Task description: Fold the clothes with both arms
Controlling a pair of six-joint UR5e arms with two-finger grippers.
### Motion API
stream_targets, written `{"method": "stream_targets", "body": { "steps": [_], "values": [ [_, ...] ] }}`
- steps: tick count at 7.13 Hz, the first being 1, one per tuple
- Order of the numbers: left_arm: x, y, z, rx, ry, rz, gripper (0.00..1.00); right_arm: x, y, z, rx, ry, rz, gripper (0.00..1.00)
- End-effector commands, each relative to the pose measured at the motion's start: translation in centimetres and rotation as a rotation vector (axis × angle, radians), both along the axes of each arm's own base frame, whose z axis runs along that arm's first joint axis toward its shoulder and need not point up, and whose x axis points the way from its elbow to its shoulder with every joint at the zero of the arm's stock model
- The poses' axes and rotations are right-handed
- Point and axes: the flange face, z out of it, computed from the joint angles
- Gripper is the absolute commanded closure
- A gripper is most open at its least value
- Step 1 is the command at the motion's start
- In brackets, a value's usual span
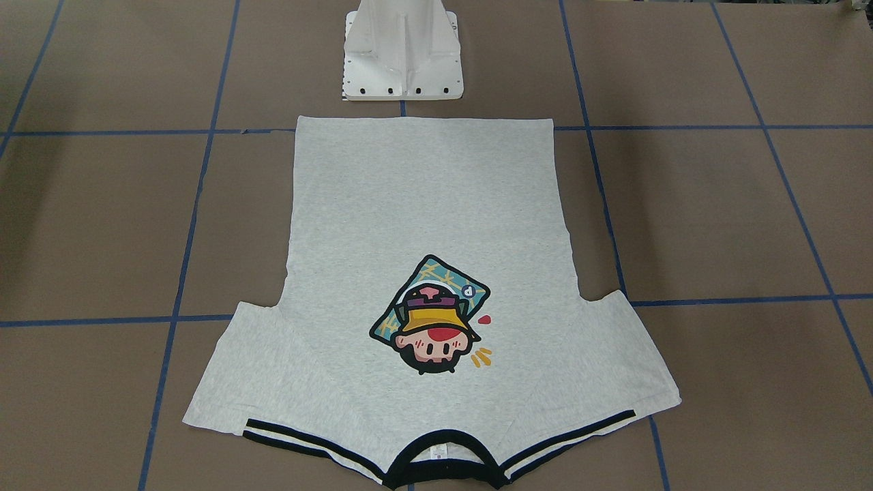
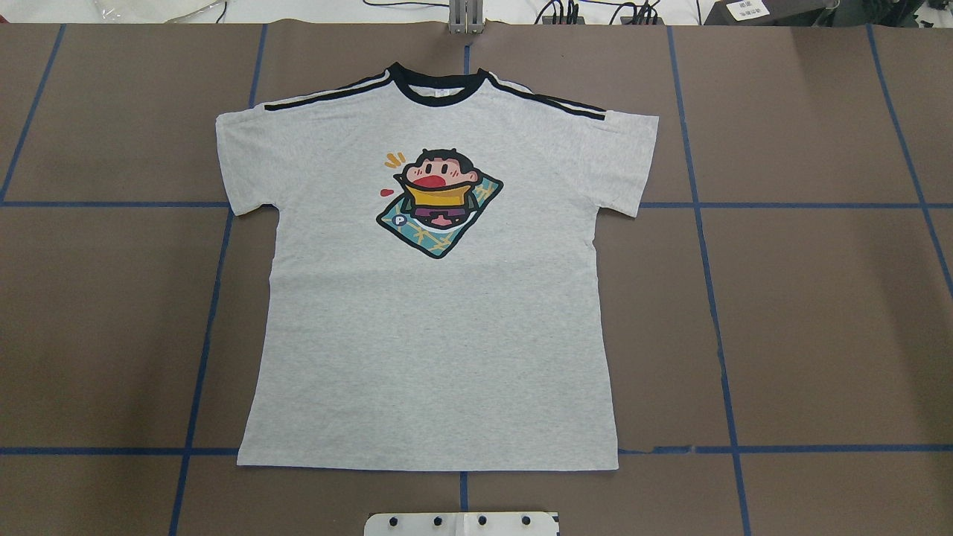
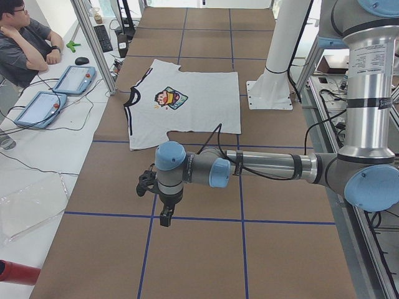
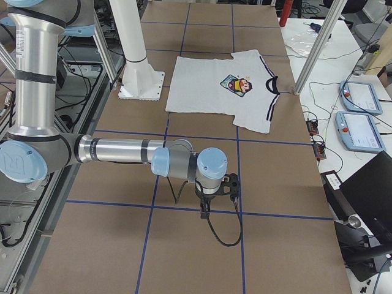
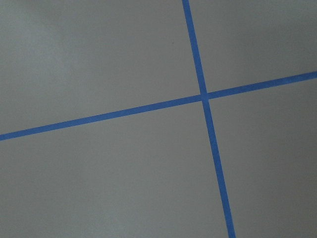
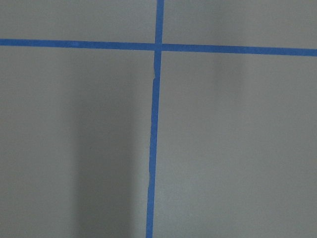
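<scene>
While L arm (image 3: pixel 268 166) & R arm (image 4: pixel 116 150) hover off-cloth, T-shirt (image 2: pixel 432 335) lies flat.

Only readable thing I can find: single letter "P" in small round badge (image 2: pixel 400 220) on cartoon print (image 2: pixel 439 201) of T-shirt (image 2: pixel 432 335). Front-facing view shows same badge upside down, so it reads like "d" there. White neck tag (image 2: pixel 438 91) has marks, too tiny for me. White slip (image 2: pixel 748 9) beyond worktop (image 2: pixel 819 298) far edge has dark print, illegible. Nothing else legible.
</scene>
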Motion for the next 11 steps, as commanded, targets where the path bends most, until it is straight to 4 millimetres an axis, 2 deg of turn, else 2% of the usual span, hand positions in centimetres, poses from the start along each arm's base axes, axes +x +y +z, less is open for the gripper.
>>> {"method": "stream_targets", "body": {
  "steps": [1,2,3,4,5,6,7,8,9,10,11],
  "values": [
    [0.0,-0.1,-0.1,0.004,-0.001,0.002,0.00,0.0,-0.1,-0.1,-0.001,-0.001,0.004,0.00],
    [0.0,-0.5,-0.5,0.013,0.001,0.002,0.00,-0.1,-0.5,-0.5,0.001,-0.001,0.009,0.00],
    [0.2,-1.0,-1.0,0.024,0.011,0.002,0.00,0.0,-2.7,-2.6,0.049,0.005,0.006,0.00],
    [0.4,-4.2,-4.2,0.078,0.011,-0.003,0.00,-0.2,-4.8,-4.0,0.076,-0.002,0.005,0.00],
    [0.6,-6.0,-6.6,0.126,0.014,0.001,0.00,-0.7,-5.4,-4.5,0.129,-0.012,-0.005,0.00],
    [1.0,-6.3,-7.0,0.154,0.018,0.011,0.00,-3.3,-6.5,-4.9,0.218,-0.030,-0.049,0.00],
    [3.3,-6.8,-8.0,0.234,0.026,0.054,0.00,-7.4,-9.5,-7.8,0.324,-0.027,-0.116,0.00],
    [3.6,-6.8,-7.5,0.251,0.039,0.061,0.00,-10.8,-12.7,-9.9,0.370,-0.018,-0.169,0.00],
    [4.3,-7.1,-8.1,0.254,0.125,0.085,0.00,-11.7,-15.6,-8.8,0.363,-0.009,-0.162,0.00],
    [5.2,-8.6,-8.7,0.250,0.189,0.106,0.00,-13.7,-17.2,-7.7,0.428,-0.022,-0.177,0.00],
    [5.8,-10.0,-8.4,0.239,0.190,0.114,0.00,-16.1,-18.9,-7.9,0.471,-0.048,-0.147,0.00]
  ]
}}
